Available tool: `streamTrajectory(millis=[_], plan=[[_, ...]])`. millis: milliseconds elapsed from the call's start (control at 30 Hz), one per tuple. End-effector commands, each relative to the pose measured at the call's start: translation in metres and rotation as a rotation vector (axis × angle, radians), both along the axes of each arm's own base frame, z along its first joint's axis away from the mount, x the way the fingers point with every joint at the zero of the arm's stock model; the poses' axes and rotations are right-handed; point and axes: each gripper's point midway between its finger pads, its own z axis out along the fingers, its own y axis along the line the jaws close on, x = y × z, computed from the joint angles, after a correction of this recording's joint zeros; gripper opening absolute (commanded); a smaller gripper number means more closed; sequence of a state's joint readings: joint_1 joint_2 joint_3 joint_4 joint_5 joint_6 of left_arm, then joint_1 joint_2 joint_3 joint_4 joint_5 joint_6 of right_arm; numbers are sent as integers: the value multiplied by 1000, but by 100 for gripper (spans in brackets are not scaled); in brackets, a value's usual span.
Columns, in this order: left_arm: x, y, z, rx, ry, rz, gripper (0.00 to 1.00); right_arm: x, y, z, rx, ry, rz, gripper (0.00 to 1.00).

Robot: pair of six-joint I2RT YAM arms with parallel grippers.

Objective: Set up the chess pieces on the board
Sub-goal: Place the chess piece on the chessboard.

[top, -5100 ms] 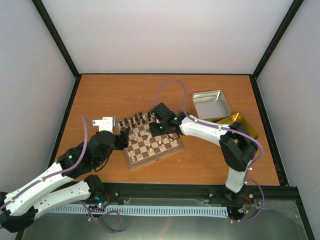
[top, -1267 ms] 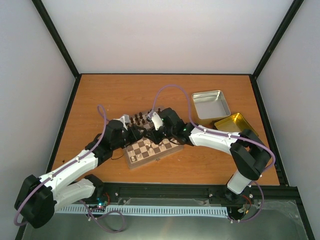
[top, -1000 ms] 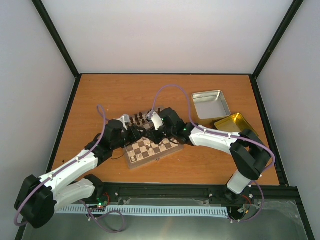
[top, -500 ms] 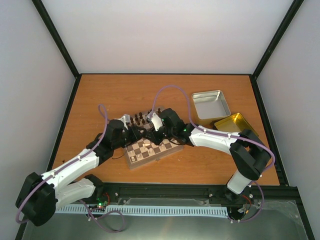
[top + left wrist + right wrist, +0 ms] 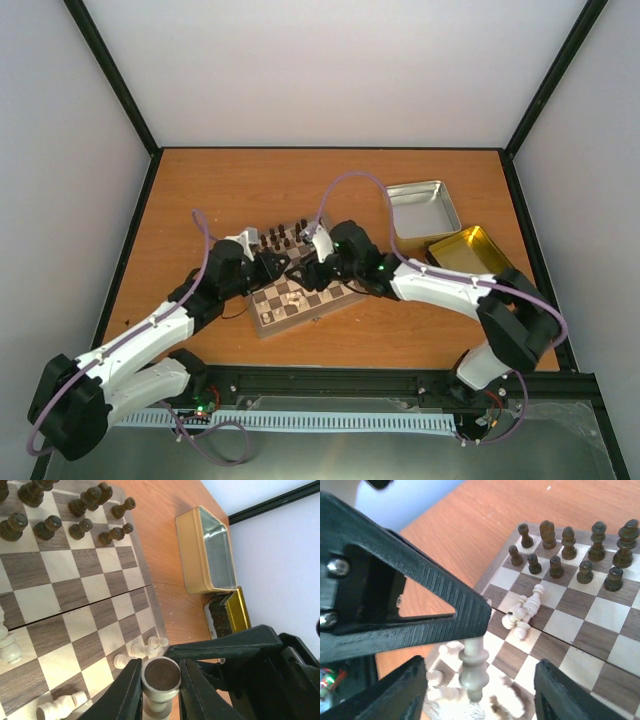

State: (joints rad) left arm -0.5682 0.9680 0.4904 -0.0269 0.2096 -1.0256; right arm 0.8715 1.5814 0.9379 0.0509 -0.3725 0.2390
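The board (image 5: 330, 296) lies between my two arms, with dark chessmen (image 5: 281, 238) standing along its far rows. My left gripper (image 5: 160, 676) is shut on a cream chess piece (image 5: 161, 673), whose dark felt base faces the left wrist camera. In the right wrist view that piece (image 5: 473, 666) hangs over the board between the wide-open fingers of my right gripper (image 5: 480, 690), which do not touch it. Other cream chess pieces lie toppled on the squares (image 5: 526, 611) and near the board's corner (image 5: 146, 651). From above, both grippers meet over the board's middle (image 5: 296, 270).
A silver metal tin (image 5: 422, 208) sits at the back right, with its gold lid (image 5: 470, 250) just in front of it. Both also show in the left wrist view, the tin (image 5: 212, 550) beyond the board's edge. Black frame rails border the table.
My right gripper has opened and let go of the cream piece. The left gripper has closed on it and now holds it alone. The right arm shifted slightly to the right.
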Motion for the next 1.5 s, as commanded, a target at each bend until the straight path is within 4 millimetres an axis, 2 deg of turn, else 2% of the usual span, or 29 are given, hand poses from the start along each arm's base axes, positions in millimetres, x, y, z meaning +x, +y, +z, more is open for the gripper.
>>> streamTrajectory(millis=[0, 67, 233, 367, 567, 667, 767, 967, 1133, 1267, 1333, 1400, 1467], plan=[[0, 0, 38, -67, -70, 6, 7, -3, -7, 53, 197, -25, -84, 62], [0, 1, 52, -104, -92, 18, 8, -9, -10, 72, 307, -1, -103, 66], [-6, 0, 93, -233, -134, 26, 8, -15, -20, 92, 496, 144, -183, 67], [-9, 0, 120, -327, -160, 27, 9, -23, -18, 116, 616, 198, -167, 66], [-17, -3, 140, -449, -147, 9, 10, -31, -15, 135, 711, 217, -139, 59], [-20, -4, 143, -501, -137, 3, 10, -31, -11, 141, 736, 236, -126, 49], [-20, -2, 144, -514, -133, 17, 11, -31, -10, 144, 751, 248, -123, 38], [-18, -1, 139, -530, -113, 37, 12, -33, -14, 142, 757, 260, -131, 35], [-16, -3, 133, -523, -103, 37, 16, -27, -13, 137, 740, 283, -174, 19], [-14, 0, 124, -499, -100, 57, 23, -20, -15, 126, 682, 299, -232, 13], [-12, 4, 115, -457, -102, 79, 29, -18, -18, 124, 654, 290, -255, 12], [-9, 13, 103, -372, -111, 121, 47, -15, -21, 121, 594, 273, -277, 12], [-8, 27, 87, -236, -121, 166, 58, -12, -26, 114, 486, 250, -308, 12]])
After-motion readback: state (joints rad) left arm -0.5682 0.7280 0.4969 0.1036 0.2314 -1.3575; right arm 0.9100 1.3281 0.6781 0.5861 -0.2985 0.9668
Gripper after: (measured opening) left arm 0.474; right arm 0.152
